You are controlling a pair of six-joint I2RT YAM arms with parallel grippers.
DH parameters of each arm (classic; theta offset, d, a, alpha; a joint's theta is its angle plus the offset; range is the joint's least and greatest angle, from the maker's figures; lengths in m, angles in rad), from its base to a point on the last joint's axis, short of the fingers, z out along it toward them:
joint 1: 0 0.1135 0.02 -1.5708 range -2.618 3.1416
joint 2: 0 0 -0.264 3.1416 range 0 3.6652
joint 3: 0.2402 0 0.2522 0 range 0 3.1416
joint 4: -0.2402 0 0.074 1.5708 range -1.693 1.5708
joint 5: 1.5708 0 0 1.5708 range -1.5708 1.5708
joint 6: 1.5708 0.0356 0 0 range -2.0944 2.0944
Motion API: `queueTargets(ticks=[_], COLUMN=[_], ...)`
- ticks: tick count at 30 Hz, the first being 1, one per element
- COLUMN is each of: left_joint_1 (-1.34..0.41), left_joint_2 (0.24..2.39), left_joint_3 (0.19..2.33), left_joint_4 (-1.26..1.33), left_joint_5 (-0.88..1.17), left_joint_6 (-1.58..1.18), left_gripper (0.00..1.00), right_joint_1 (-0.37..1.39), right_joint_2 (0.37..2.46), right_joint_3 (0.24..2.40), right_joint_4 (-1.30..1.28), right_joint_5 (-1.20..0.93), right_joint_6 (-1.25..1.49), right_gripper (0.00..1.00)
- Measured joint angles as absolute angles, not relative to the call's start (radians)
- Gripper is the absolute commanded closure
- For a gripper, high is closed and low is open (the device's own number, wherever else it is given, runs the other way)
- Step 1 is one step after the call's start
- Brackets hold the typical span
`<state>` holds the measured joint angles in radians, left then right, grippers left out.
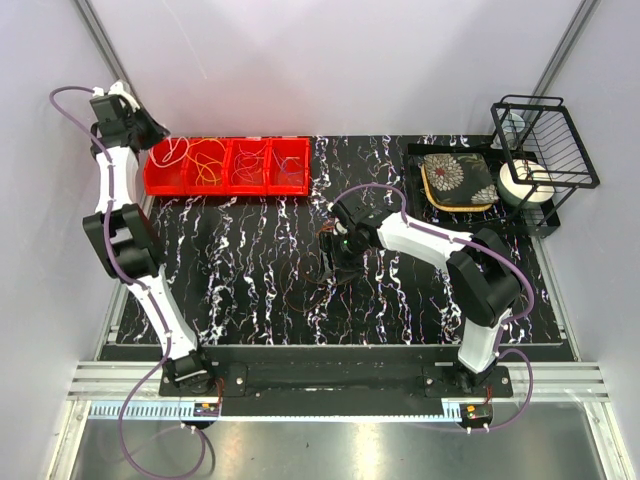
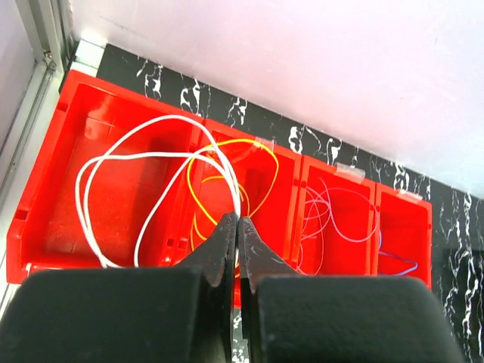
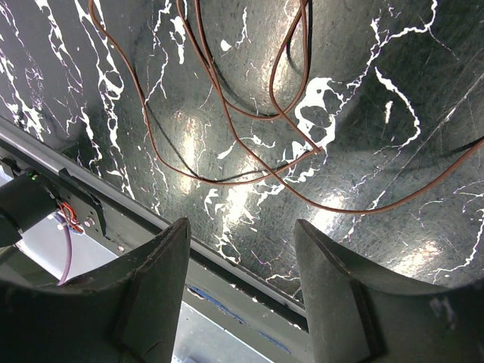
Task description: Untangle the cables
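- The step in hand looks like sorting: four cables already lie in the red bin (image 2: 36, 198) at the far left of the counter (image 3: 393, 91), and one is still out on the counter.
- The left gripper (image 2: 238, 219) hangs over the bin with its jaws pressed together. Strands of the white cable (image 2: 174, 117) run up to the tips, so it seems pinched there.
- The white cable's loops sit mostly in the leftmost compartment, but one bend crosses the divider into the next one.
- The right gripper (image 3: 242, 227) hovers low over the middle of the counter. Its jaws are apart with nothing between them.
- The reddish-brown cable (image 3: 227, 182) sprawls just beyond the right gripper in crossing loops.
- Next, the left arm probably needs to shift left so the stray bend clears the divider before it lets go.
- The right arm needs to drop onto a single strand away from the crossings, then close.
- Count: one bin with four compartments.
- Count: one white cable mostly in the first compartment and one yellow cable (image 2: 236, 141) in the second compartment, though whether a second, orange one lies with it I cannot tell.
- Count: one pale pink cable (image 2: 340, 239) in the third compartment and one blue cable (image 2: 397, 261) in the fourth.
- Count: on the counter, all strands are one colour. Whether they are one cable or more is unclear.
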<state>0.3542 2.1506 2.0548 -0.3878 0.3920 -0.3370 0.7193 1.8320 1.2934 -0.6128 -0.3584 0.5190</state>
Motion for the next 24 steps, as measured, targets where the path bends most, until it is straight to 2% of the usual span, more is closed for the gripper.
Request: queueTargets(ticks=[1, 2, 3, 10, 17, 21, 24], left_joint_1=[0.354, 0.355, 0.355, 0.355, 0.354, 0.343, 0.294], left_joint_2=[2.151, 2.151, 2.151, 2.149, 2.089, 1.994, 1.838], left_joint_3=[2.055, 2.055, 2.054, 2.025, 1.976, 1.970, 1.859], left_joint_4=[-0.383, -0.375, -0.364, -0.287, -0.320, -0.404, -0.442], left_joint_5=[0.389, 0.385, 0.380, 0.370, 0.314, 0.273, 0.202], left_joint_6=[-0.340, -0.340, -0.356, -0.378, -0.410, -0.445, -0.442], left_gripper=[0.57, 0.15, 0.01, 0.01, 0.01, 0.01, 0.01], right_joint_1=[0.719, 0.719, 0.719, 0.719, 0.719, 0.719, 0.719], right_joint_2=[1.832, 1.832, 1.832, 1.832, 1.832, 1.832, 1.832], right_joint_3=[1.293, 1.293, 1.293, 1.291, 1.291, 1.291, 1.292], right_joint_4=[-0.613, -0.613, -0.613, -0.612, -0.609, -0.608, -0.606], right_joint_5=[-0.358, -0.358, -0.358, -0.358, -0.358, -0.358, -0.356], right_joint_6=[0.519, 0.519, 0.519, 0.519, 0.519, 0.519, 0.519], right_gripper=[0.37, 0.37, 0.37, 0.37, 0.37, 0.37, 0.39])
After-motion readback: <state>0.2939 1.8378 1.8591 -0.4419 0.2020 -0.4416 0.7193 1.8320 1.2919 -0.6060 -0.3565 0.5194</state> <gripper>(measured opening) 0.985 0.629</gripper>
